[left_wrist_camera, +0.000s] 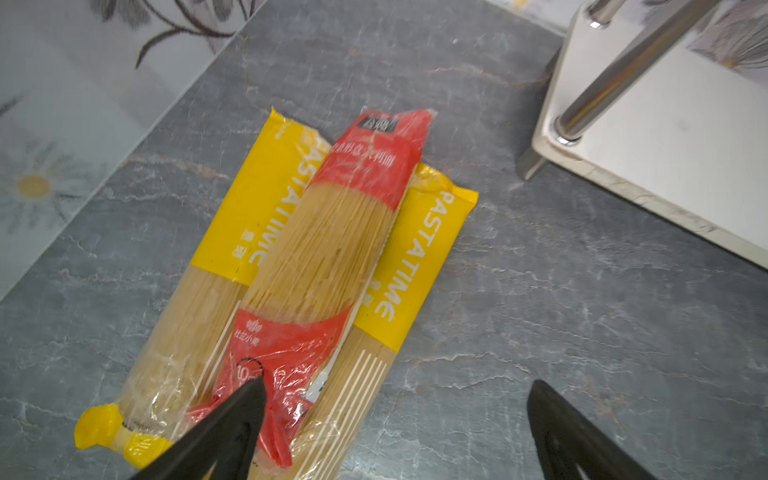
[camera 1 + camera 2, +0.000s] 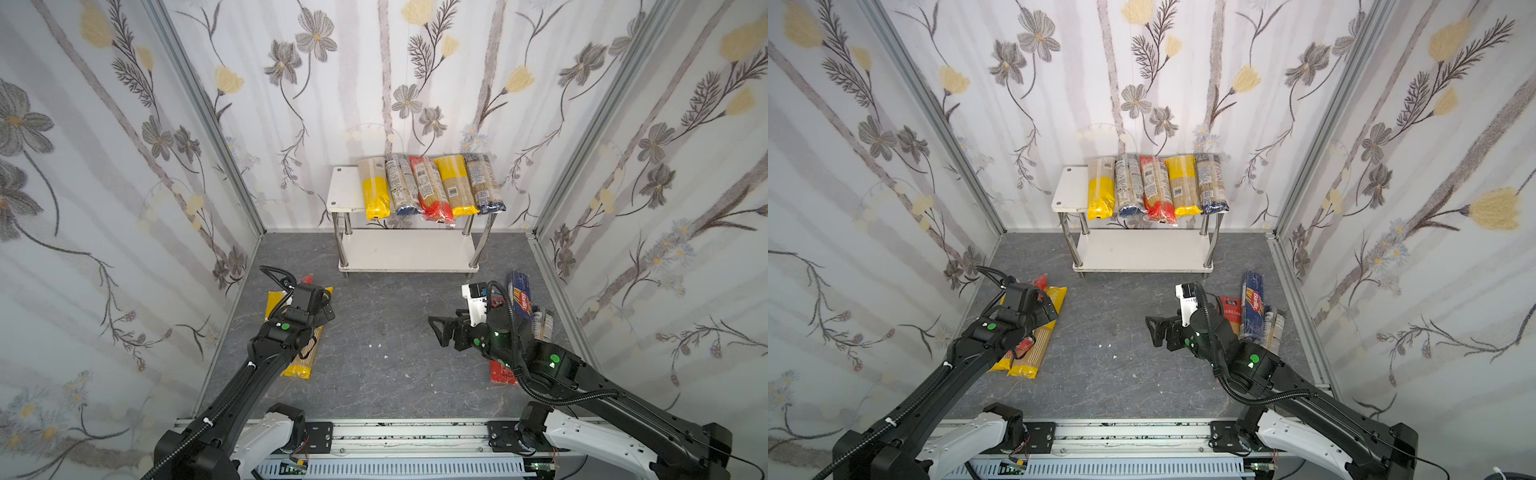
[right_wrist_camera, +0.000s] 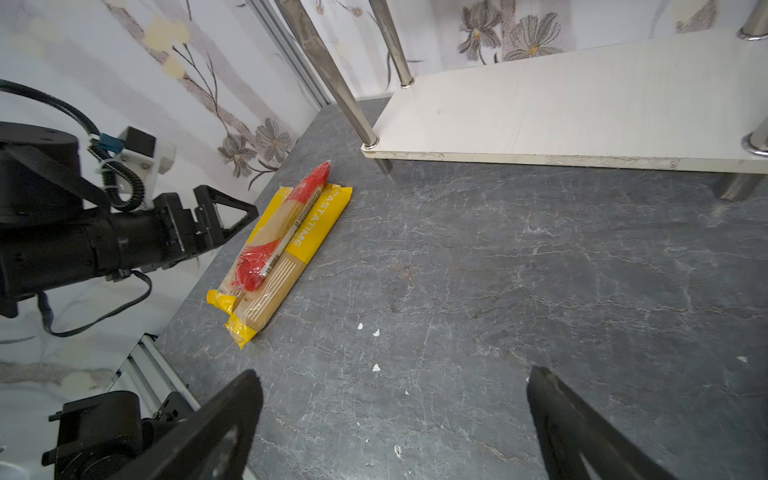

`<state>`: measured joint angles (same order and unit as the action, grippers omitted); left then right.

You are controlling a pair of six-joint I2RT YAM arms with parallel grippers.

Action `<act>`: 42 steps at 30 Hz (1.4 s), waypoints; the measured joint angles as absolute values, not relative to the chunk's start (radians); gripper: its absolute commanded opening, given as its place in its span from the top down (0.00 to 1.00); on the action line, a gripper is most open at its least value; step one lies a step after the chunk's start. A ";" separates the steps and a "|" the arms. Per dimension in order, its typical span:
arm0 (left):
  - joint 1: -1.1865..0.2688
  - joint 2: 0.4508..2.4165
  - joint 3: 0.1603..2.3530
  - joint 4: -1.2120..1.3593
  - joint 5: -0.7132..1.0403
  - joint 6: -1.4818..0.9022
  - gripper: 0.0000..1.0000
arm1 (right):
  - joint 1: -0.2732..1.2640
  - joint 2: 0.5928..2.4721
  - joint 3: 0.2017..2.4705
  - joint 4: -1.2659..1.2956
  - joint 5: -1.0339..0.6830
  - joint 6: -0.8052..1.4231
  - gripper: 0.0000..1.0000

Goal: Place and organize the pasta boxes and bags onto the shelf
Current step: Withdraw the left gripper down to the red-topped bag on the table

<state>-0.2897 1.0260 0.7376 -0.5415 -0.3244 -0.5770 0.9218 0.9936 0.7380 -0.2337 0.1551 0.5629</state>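
Above tabletop (image 2: 374, 332), end effectors (image 1: 399, 386) (image 3: 392, 374) wide, empty

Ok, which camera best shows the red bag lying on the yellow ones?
Left wrist view: the red bag fills the frame, across both yellow bags. The right wrist view shows it whole but small. In both top views the left arm hides most of it.

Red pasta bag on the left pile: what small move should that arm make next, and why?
Probably shift the left arm sideways so its open jaws straddle the red bag. It lies on top of two yellow bags, but one finger hangs over the bag itself, not beside it.
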 measured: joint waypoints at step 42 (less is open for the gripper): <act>-0.272 1.081 0.495 -0.175 -0.148 -0.817 0.00 | 0.842 0.981 0.670 -0.181 0.059 0.545 0.00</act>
<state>-0.2718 1.0813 0.4950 -0.1753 -0.1478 -0.8173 0.8421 0.9810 0.6701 -0.1814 0.0589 0.5446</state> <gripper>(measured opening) 0.998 0.996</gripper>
